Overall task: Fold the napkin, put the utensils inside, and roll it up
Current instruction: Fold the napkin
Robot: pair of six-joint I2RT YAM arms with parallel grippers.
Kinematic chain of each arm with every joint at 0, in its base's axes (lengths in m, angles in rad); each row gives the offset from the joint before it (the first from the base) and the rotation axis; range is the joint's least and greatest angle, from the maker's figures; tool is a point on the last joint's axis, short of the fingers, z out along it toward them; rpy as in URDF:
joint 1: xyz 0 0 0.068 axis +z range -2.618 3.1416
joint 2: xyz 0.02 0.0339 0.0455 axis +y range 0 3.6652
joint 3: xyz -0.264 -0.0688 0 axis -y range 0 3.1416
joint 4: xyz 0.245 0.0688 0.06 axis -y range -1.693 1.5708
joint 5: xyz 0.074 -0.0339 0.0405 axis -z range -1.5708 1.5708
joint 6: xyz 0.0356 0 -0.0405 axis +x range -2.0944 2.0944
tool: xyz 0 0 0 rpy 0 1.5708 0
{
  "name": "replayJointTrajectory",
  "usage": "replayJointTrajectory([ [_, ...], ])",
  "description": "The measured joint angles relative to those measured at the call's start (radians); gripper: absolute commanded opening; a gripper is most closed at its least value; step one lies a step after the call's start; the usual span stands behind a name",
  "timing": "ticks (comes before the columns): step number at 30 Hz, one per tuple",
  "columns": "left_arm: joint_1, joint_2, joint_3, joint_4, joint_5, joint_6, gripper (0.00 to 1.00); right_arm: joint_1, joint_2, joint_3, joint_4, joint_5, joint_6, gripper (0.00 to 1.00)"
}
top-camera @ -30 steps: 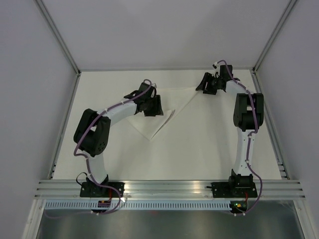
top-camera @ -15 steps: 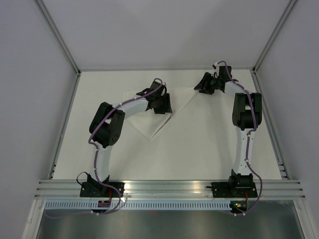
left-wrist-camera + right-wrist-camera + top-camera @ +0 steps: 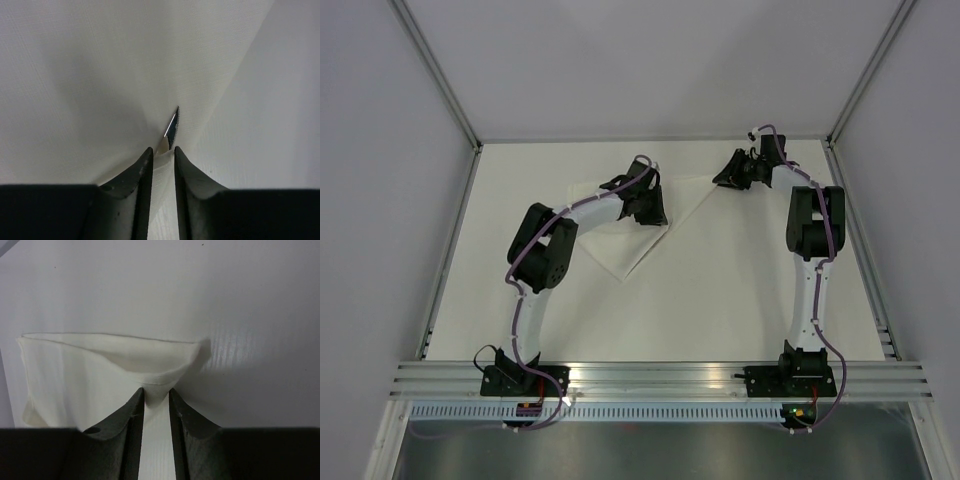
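**Overhead and wrist views.** The flat cream desk (image 3: 740, 300) carried the white, faintly textured cloth napkin (image 3: 623, 255). It lay as a folded triangle across the desk's far middle, with its point toward the arm bases. The black two-fingered left tool (image 3: 652, 212) was closed on a raised ridge of napkin at the middle of the triangle's right slanting edge. The black right tool (image 3: 732, 174) gripped the napkin's right corner and held that edge off the desk. Both grips probably served to tension the cloth for a further fold. A small serrated metal blade tip, like a knife's, was visible at the napkin just beyond the left tool's fingers.
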Motion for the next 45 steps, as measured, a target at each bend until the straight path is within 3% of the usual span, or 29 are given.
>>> replayJointTrajectory([
  [4,-0.003,0.018,0.014,0.0,0.012,-0.001,0.19,-0.007,0.001,0.0,0.0,0.0,0.0,0.32],
  [9,-0.009,0.037,0.027,-0.002,0.016,-0.001,0.18,-0.009,0.001,0.0,0.001,0.0,0.0,0.32],
  [17,-0.01,0.032,0.039,-0.002,0.015,-0.002,0.36,-0.009,0.001,-0.01,0.012,0.004,-0.005,0.15],
  [21,-0.01,-0.01,0.037,-0.005,0.013,-0.002,0.38,-0.01,-0.002,-0.035,0.057,0.0,-0.006,0.09],
  [26,-0.008,-0.208,-0.023,0.0,-0.018,-0.012,0.38,-0.006,-0.037,-0.074,0.089,0.0,-0.023,0.08],
  [35,0.039,-0.769,-0.23,0.026,-0.145,-0.059,0.41,0.074,-0.299,-0.196,0.157,0.002,-0.145,0.07],
  [45,0.043,-1.086,-0.414,-0.04,-0.211,-0.115,0.42,0.494,-0.498,-0.394,0.11,0.062,-0.483,0.05],
])
